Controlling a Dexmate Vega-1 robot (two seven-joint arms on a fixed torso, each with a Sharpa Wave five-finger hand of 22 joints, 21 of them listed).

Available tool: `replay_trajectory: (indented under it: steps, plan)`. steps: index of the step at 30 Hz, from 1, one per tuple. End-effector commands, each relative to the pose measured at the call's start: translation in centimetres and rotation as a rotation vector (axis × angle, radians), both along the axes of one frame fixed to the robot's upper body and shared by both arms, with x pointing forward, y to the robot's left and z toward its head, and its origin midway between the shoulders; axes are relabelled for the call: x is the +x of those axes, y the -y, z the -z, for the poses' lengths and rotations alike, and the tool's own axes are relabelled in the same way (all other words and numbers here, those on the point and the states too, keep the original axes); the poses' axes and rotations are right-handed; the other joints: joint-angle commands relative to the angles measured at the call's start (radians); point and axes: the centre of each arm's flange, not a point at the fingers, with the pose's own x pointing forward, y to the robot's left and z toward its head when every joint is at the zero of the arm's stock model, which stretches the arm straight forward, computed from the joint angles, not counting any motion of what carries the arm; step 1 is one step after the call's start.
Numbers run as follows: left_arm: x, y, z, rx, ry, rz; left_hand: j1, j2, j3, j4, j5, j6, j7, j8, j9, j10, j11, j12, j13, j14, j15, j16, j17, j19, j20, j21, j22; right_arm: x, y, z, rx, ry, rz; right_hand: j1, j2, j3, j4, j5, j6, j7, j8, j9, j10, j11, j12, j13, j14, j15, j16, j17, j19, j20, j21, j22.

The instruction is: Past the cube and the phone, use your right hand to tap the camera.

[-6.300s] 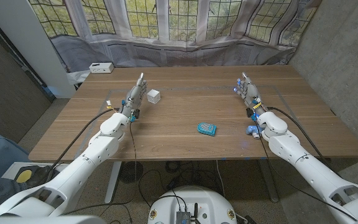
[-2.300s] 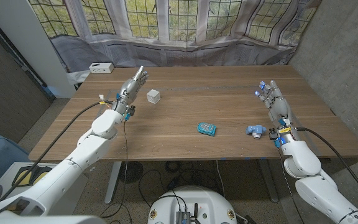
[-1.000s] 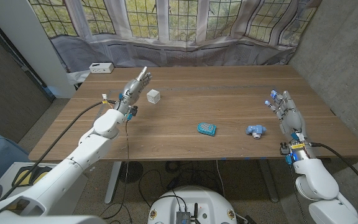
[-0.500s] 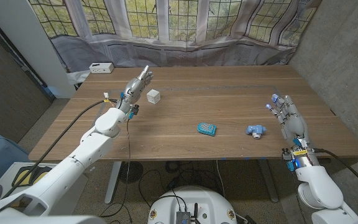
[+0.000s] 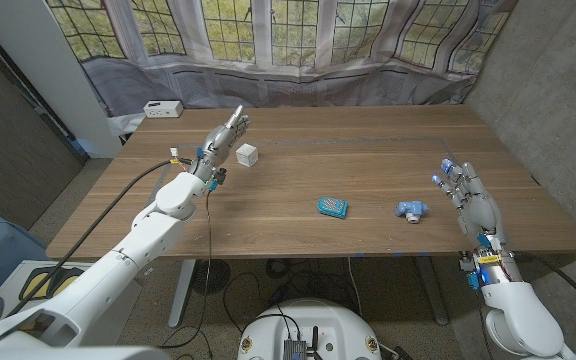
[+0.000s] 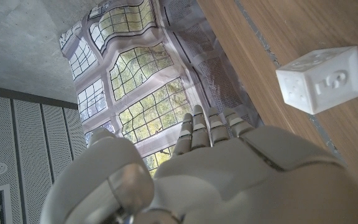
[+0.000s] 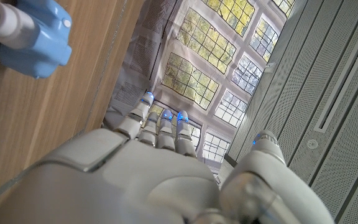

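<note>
Head view: the right hand (image 5: 471,200) hangs at the right edge of frame, fingers spread and holding nothing — the blue camera (image 5: 409,210) sits just to its left, right of the phone (image 5: 332,207). Upper left, the left hand (image 5: 220,139) waits open beside the cube (image 5: 247,154), likely parked clear. Right wrist view: camera (image 7: 23,34) in the top-left corner — untouched

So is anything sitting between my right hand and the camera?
Nothing visible. The right hand is open beside the blue camera, with only bare table between them. The phone lies beyond the camera.
</note>
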Motion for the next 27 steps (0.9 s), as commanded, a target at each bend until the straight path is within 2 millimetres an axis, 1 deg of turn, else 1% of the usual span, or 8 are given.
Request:
replay_trajectory:
  steps: [1,8,14,20,27]
  plan:
    - [0.0,0.5,-0.5,0.007,0.017,0.016,0.013,0.0,-0.001,-0.002,-0.003,0.004,-0.004,-0.003,0.006,0.011,0.0,-0.002,0.002,0.009,-0.003,-0.002,0.006,0.0,0.01,-0.001,0.004,-1.5,-0.4,1.0,-0.017,0.002,0.011,0.001,-0.002,-0.005,0.0,0.002,0.007,-0.004,-0.002,0.005,0.008,-0.004,0.002,0.002,0.009,0.001,0.001,0.001,0.015,0.002,-0.003,0.004]
    - [0.1,0.7,-0.7,0.01,0.023,0.029,0.014,0.0,0.0,-0.002,-0.003,0.006,-0.005,-0.002,0.006,0.013,-0.001,-0.002,0.002,0.01,-0.003,-0.002,0.006,0.0,0.01,-0.001,0.004,-1.9,-1.0,1.3,-0.011,0.007,0.02,0.0,-0.002,-0.006,0.001,0.002,0.01,-0.008,-0.002,0.005,0.013,-0.005,0.003,0.002,0.014,-0.001,0.002,0.001,0.021,0.001,-0.002,0.004]
    - [0.4,0.9,-0.6,0.018,0.019,0.041,0.014,0.0,0.0,-0.002,-0.003,0.008,-0.006,-0.002,0.006,0.013,0.002,-0.003,0.002,0.01,-0.003,-0.002,0.006,0.0,0.011,-0.002,0.004,-2.0,-1.4,2.0,-0.015,0.024,0.053,0.001,-0.002,-0.005,0.0,0.003,0.016,-0.011,0.0,0.005,0.018,-0.008,0.004,0.002,0.019,-0.001,0.003,0.001,0.023,0.003,-0.002,0.004]
    - [0.5,1.0,-0.7,0.019,0.023,0.038,0.014,0.0,0.0,-0.002,-0.003,0.01,-0.006,-0.002,0.006,0.016,-0.001,-0.003,0.002,0.011,-0.005,-0.002,0.006,0.0,0.01,-0.002,0.004,-2.1,-1.5,2.6,-0.018,0.025,0.098,0.009,0.004,-0.001,-0.003,0.004,0.015,-0.016,-0.002,0.005,0.037,-0.011,0.009,0.003,0.033,-0.007,0.005,0.0,0.039,0.002,0.001,0.004]
    - [0.7,1.1,-0.9,0.022,0.028,0.042,0.015,0.0,0.001,-0.003,-0.003,0.012,-0.007,-0.002,0.006,0.016,0.0,-0.004,0.002,0.013,-0.004,-0.002,0.006,0.0,0.011,-0.002,0.004,-1.9,-1.8,3.1,-0.041,0.03,0.141,0.014,0.005,0.0,-0.006,0.004,0.014,-0.022,-0.004,0.005,0.045,-0.019,0.01,0.003,0.04,-0.008,0.006,-0.001,0.047,0.001,0.002,0.004]
